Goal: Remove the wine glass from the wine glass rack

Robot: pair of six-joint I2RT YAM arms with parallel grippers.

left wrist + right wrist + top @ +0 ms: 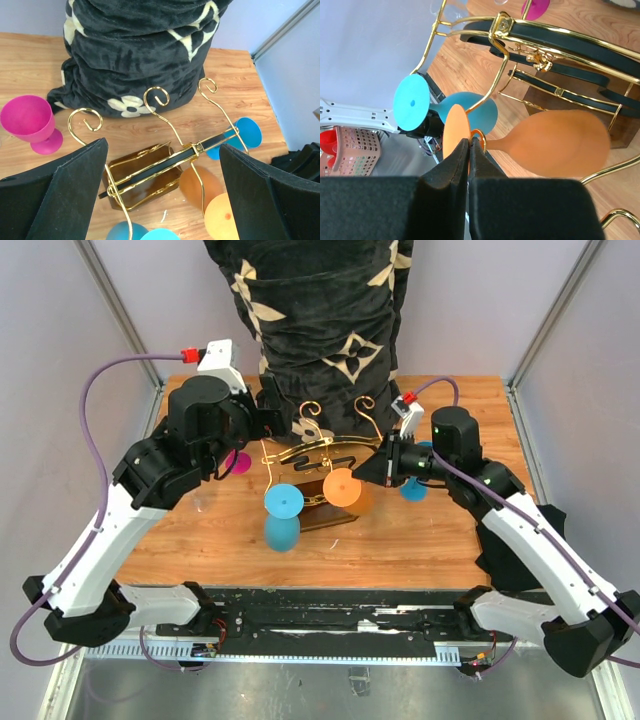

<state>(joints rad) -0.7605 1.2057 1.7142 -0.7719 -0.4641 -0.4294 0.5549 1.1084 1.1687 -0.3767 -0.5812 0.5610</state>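
Right gripper [470, 143]: jaws pressed together at the foot of the orange wine glass [555, 145]; a firm pinch cannot be confirmed. The glass hangs on the gold wire rack [470, 102], beside 1 blue glass [411, 103]. Left gripper [162, 145]: jaws wide apart above the rack, holding nothing.

shell: my left arm [95, 540] and right arm [540, 540] are white with black joints | wiring: a purple cable [92, 405] loops along each arm | wrists: red caps [187, 353] on white blocks [218, 358], a small green light [437, 429] on my right one | ends: the fingers [65, 200] of my left gripper [162, 145] and right gripper [469, 142] are matte black wedges
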